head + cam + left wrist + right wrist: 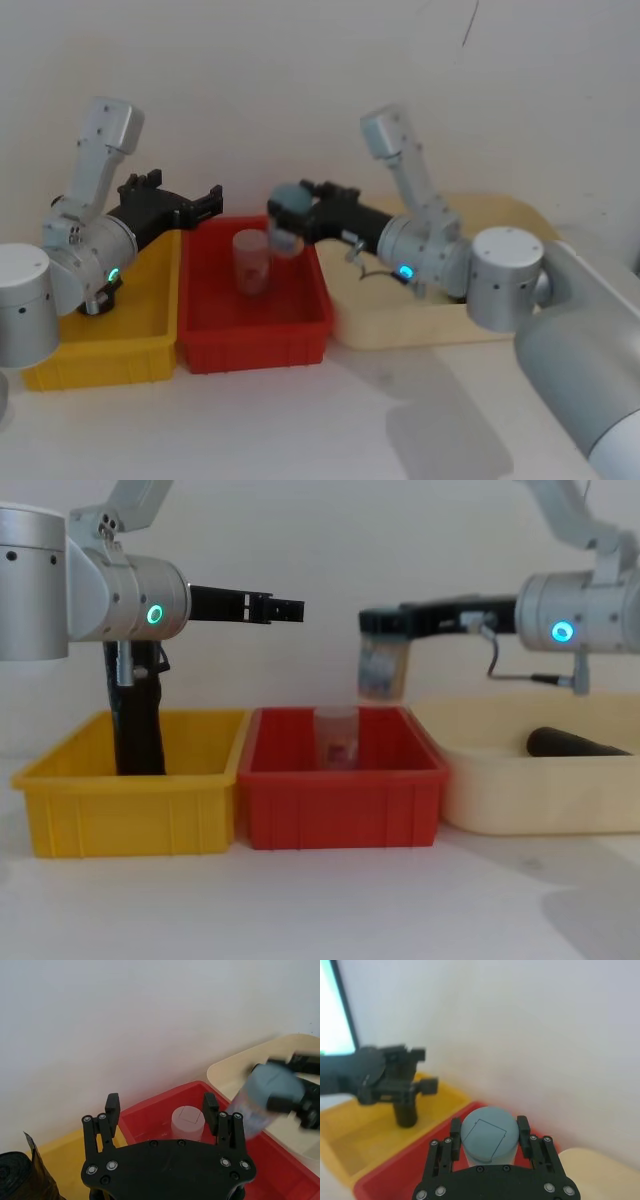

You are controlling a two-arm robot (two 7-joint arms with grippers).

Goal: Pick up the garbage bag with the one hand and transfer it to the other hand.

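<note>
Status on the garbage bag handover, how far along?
Done: nothing yet. The garbage bag stands upright in the yellow bin, ungrasped.
In hand: the right hand is shut on a grey-lidded clear container above the red bin. The left hand is open and empty, above the bins.
Left: grasp the bag, lift it, pass it across.

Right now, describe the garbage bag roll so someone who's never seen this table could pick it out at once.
Find the yellow bin, the leftmost of three containers in a row. The garbage bag is the thick black roll standing upright inside it, rising well above the rim. The other black roll is slimmer and lies on its side in the cream tray at the far right.
</note>
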